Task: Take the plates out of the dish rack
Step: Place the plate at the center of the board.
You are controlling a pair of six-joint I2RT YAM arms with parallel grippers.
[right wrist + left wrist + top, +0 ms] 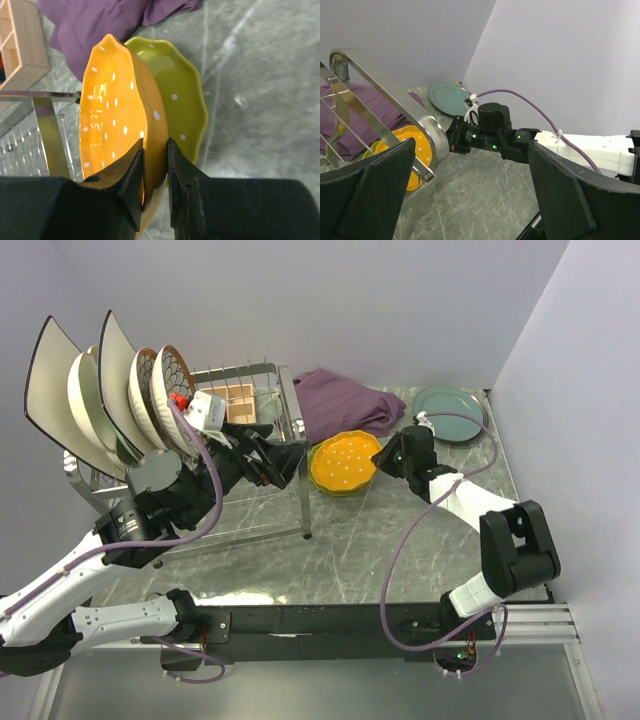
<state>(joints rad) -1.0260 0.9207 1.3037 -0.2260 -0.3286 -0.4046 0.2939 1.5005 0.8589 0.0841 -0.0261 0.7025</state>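
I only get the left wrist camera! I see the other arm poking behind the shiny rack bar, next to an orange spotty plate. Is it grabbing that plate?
Observer: Yes. The right gripper is shut on the rim of the orange dotted plate.
Operator: Are there plates in the rack? I can't see any.
Observer: Five plates stand on edge at the left end of the dish rack.
Operator: Is anything else in there?
Observer: A small wooden box with compartments appears to sit in the rack, to the right of those plates.
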